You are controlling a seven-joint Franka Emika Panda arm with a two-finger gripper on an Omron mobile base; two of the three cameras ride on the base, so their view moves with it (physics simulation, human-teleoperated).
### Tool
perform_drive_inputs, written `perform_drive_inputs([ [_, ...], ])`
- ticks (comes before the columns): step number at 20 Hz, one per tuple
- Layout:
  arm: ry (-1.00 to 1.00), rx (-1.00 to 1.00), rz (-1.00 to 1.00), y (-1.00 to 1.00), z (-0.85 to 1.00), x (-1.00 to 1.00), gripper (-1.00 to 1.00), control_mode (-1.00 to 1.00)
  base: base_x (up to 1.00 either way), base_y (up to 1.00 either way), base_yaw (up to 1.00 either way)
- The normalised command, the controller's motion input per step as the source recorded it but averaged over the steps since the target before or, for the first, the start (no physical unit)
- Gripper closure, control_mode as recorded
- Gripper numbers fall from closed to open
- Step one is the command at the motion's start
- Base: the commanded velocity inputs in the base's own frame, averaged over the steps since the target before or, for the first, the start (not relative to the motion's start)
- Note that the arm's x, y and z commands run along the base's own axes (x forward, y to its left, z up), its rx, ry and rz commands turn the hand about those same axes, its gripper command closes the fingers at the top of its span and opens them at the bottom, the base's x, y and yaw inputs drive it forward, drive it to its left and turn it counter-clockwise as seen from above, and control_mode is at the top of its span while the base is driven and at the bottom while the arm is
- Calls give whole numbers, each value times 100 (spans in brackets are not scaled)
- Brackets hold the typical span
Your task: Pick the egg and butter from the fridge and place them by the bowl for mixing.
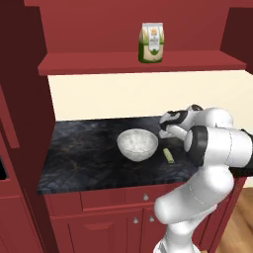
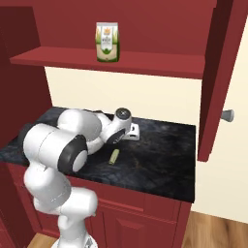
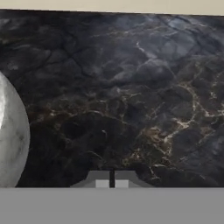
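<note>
A: Bowl (image 1: 137, 144) sits in the middle of the left base picture, on the dark marble counter (image 1: 84, 158). A small yellow-green stick (image 1: 169, 155) lies just beside it, to the right (probably the butter, but I cannot be sure).

B: And the gripper (image 3: 111, 180)?

A: At the bottom of the hand picture the two tips stand pressed together, with nothing between them. The bowl's rim curves in at the left edge there.

B: Which step, then?

A: I judge one item is already placed by the bowl. No egg is on the counter, so the next move calls for going to the fridge for it.

B: Any writing?

A: A green and white bag (image 1: 151, 43) stands on the red shelf (image 1: 99, 63) at the top; its label is too small to read.
</note>
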Motion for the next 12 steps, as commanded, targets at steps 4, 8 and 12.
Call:
perform_drive_inputs([
  [4,-28,-3,-5,42,74,-78,-100,-100,0,0,0],
  [8,-32,0,-15,62,100,-100,-100,-100,0,0,0],
  [12,-33,-1,-31,64,82,-100,-100,-100,0,0,0],
])
